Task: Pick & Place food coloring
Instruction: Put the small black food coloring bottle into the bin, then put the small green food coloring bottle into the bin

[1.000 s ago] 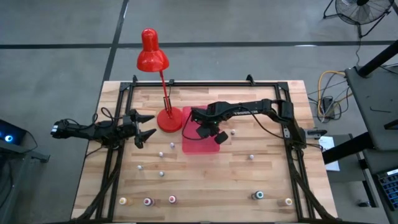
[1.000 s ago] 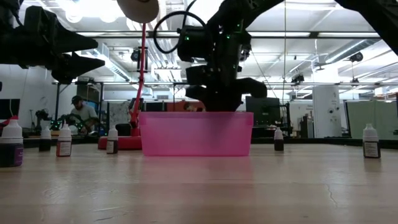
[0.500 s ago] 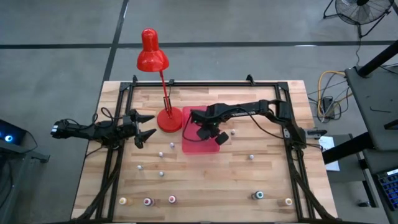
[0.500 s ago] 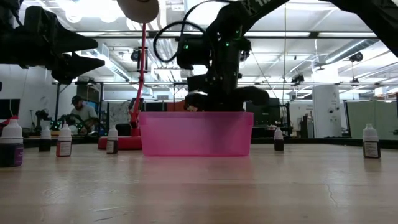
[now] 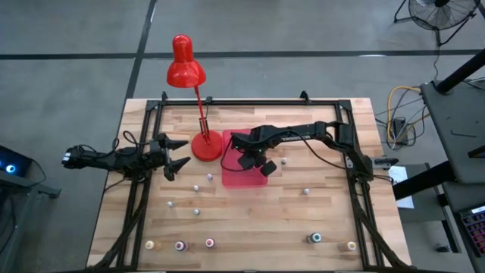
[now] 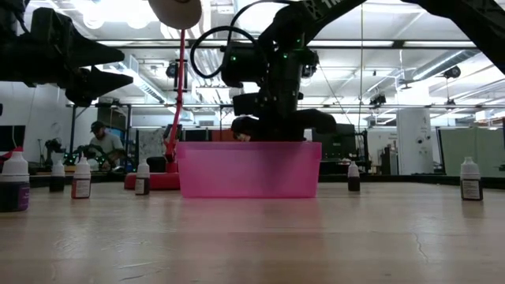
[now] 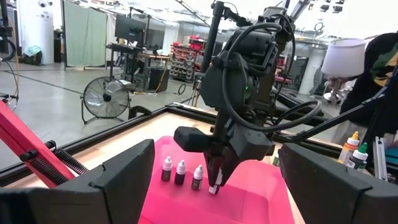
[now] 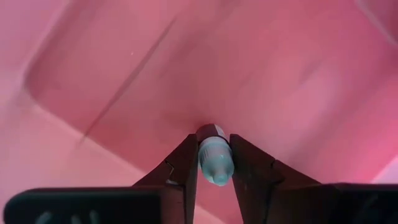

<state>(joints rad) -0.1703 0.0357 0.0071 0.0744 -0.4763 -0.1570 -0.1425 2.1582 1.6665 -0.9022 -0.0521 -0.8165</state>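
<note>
My right gripper is shut on a tiny food coloring bottle low over the translucent pink tray. In the low view its fingers reach down to the tray's rim. Three small bottles stand upright in a row on the tray's floor, beside the held one. My left gripper is open and empty above the table's left side, beside the red lamp's base. More tiny bottles stand loose on the wood. My right gripper pinches the little bottle's sides between its two fingers. The fingers come from above, pointing down into the tray. The bottle hangs below them, roughly upright. Whether its lower end touches the tray's floor, I cannot tell.
The red desk lamp stands left of the tray on its round base. Loose bottles stand right of the tray and in a row along the near edge. A black frame borders the table.
My right gripper has hardly moved, with the bottle still between its fingers, and has stayed at the height of the tray's rim. The left arm has kept still.
</note>
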